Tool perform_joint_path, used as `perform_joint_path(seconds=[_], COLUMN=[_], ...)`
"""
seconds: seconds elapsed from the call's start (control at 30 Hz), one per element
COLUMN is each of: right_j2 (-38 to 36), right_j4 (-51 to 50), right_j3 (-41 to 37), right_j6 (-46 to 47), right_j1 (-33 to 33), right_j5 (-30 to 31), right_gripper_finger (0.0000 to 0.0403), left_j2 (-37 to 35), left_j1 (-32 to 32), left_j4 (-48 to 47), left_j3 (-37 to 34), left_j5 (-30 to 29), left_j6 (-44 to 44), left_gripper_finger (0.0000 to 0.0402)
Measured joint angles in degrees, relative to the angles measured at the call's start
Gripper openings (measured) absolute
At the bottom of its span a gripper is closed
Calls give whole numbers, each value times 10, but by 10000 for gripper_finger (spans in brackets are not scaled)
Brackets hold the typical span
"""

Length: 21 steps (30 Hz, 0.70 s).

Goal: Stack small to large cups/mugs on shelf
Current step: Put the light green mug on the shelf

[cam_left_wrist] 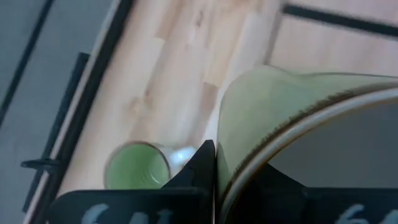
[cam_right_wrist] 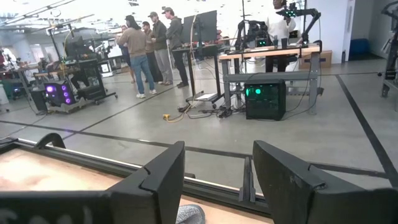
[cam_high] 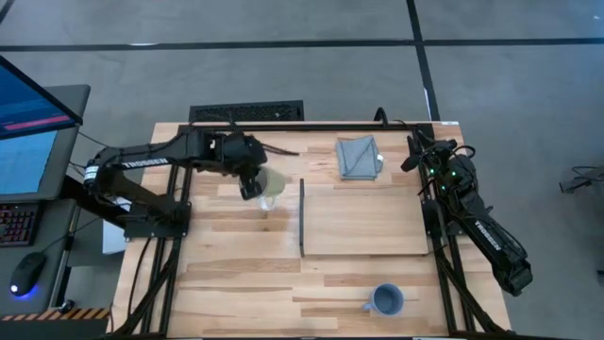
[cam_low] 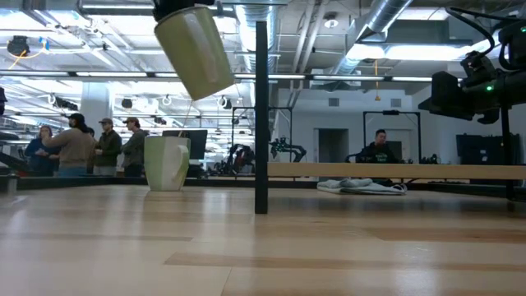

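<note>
- Slatted wooden table (cam_high: 236,274) on grey concrete; people stand in the workshop behind.
- Left claw (cam_high: 251,186) pinches a cream mug (cam_low: 196,51) beside the shelf (cam_high: 368,222).
- Right claw (cam_right_wrist: 217,171) is half open.
- Legible writing on the arms: TROSSEN.

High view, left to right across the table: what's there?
Left gripper holding cream mug → shelf → blue mug → right gripper.

Shelf (cam_high: 368,225) lies bare — grey cloth (cam_high: 359,157) just behind.

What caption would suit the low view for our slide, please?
Cream mug lifted tilted above the table, green-lined mug standing below, shelf waiting beyond.
</note>
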Motion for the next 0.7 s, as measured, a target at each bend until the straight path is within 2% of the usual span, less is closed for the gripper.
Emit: perform_joint_path(seconds=[0.37, 0.5, 0.7], right_j2=[0, 0, 0], right_j4=[0, 0, 0], right_j3=[0, 0, 0], right_j6=[0, 0, 0], right_j1=[0, 0, 0], right_j5=[0, 0, 0], right_gripper_finger=[212, 212, 212], left_j2=[30, 50, 120], left_j1=[89, 123, 158], left_j4=[63, 89, 77], left_j3=[2, 5, 76], left_j5=[11, 34, 51], left_j6=[101, 126, 167], left_gripper_finger=[11, 11, 11])
